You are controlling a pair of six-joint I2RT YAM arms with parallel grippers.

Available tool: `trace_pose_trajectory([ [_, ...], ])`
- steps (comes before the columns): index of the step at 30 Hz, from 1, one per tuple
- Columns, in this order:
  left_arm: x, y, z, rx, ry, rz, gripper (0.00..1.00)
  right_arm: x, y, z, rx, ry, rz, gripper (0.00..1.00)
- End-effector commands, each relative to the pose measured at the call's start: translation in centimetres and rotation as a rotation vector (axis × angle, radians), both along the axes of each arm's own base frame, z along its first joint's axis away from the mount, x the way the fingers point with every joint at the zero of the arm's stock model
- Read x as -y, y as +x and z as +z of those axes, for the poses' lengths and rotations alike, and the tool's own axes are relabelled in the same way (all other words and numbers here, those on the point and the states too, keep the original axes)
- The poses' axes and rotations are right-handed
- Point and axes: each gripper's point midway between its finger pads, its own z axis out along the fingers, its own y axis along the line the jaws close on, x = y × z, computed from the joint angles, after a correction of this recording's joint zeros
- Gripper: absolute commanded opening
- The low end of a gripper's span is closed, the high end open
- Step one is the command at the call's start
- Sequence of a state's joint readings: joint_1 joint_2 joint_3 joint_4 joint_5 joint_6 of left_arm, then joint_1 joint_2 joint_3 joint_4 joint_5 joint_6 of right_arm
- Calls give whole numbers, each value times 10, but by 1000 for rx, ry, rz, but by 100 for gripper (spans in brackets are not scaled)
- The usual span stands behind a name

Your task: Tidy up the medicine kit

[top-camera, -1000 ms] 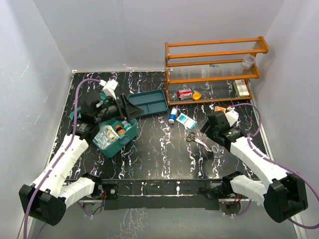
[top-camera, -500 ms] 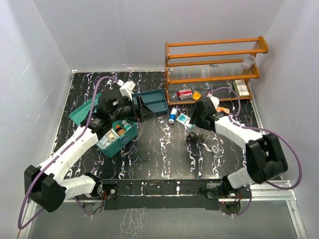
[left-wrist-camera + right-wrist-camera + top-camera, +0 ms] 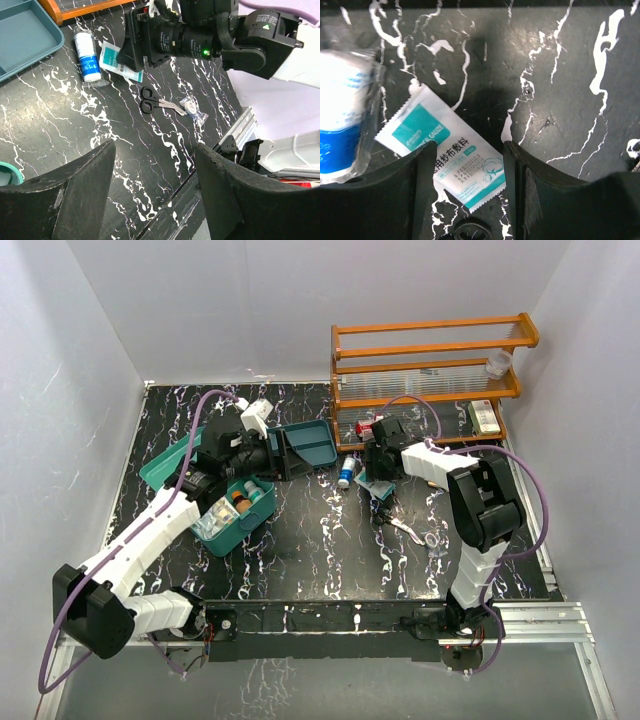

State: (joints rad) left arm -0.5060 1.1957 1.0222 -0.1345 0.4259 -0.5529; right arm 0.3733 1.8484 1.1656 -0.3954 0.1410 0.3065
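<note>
Top external view: the medicine kit (image 3: 228,538) sits lid-open near the desk's (image 3: 320,540) left edge. Beyond it, the left hand (image 3: 284,455) hangs released at the divided tray (image 3: 318,445). The right hand (image 3: 468,150), spread and empty, hovers over 1 gauze packet (image 3: 420,131).

The desk (image 3: 320,540) is black with white marble veining. Under the right pincer (image 3: 467,195) lies a white sachet (image 3: 442,155) with a teal panel. Left of the pincer is a white bottle (image 3: 340,115) with a blue label. The medicine kit (image 3: 240,532) is teal-green and the rack (image 3: 430,344) is orange.

Robot lab test cell: white panel walls (image 3: 250,300), marbled tabletop (image 3: 320,540), aluminium rail (image 3: 540,615).
</note>
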Motion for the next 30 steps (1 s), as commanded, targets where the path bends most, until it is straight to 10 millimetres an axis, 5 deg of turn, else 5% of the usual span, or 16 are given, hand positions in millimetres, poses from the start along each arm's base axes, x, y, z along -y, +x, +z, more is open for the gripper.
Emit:
trace_pose_trajectory([
  [1, 3, 5, 16, 46, 0, -7, 63, 3, 2, -2, -34, -32, 109, 53],
  [9, 5, 10, 10, 32, 13, -7, 63, 4, -6, -18, -92, -38, 118, 47],
  [15, 5, 14, 4, 10, 29, 6, 63, -5, 5, 6, -41, -26, 100, 46],
  [24, -6, 22, -1, -4, 69, 91, 63, -49, 25, 58, 104, 56, -35, 57],
  [30, -18, 28, -6, -29, 101, 180, 64, -83, 22, 53, 89, 224, -74, 56],
])
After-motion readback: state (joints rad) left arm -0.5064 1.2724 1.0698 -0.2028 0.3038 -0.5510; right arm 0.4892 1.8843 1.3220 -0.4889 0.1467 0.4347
